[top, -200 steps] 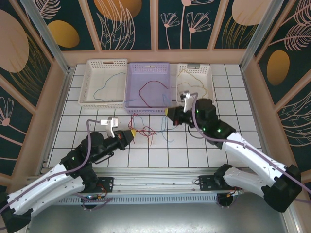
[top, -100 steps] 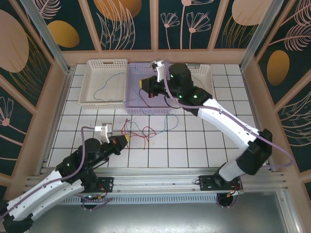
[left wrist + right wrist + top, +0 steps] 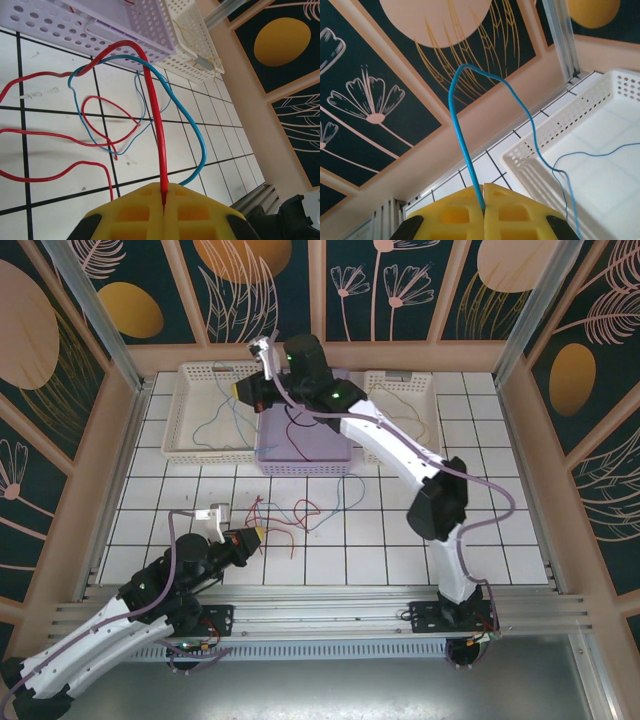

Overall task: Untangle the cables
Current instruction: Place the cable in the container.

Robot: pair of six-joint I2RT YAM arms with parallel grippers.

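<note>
a red cable [image 3: 154, 105] is seen clamped between the shut yellow fingers of the left gripper [image 3: 164, 192], arched away ahead of it above a loose blue cable [image 3: 199, 135] on the tiled table [image 3: 220, 130]. a second blue cable [image 3: 465, 145] is pinched by the right gripper [image 3: 484, 187], looped upward ahead of it and trailed into the white basket [image 3: 570, 112] to its right.
</note>
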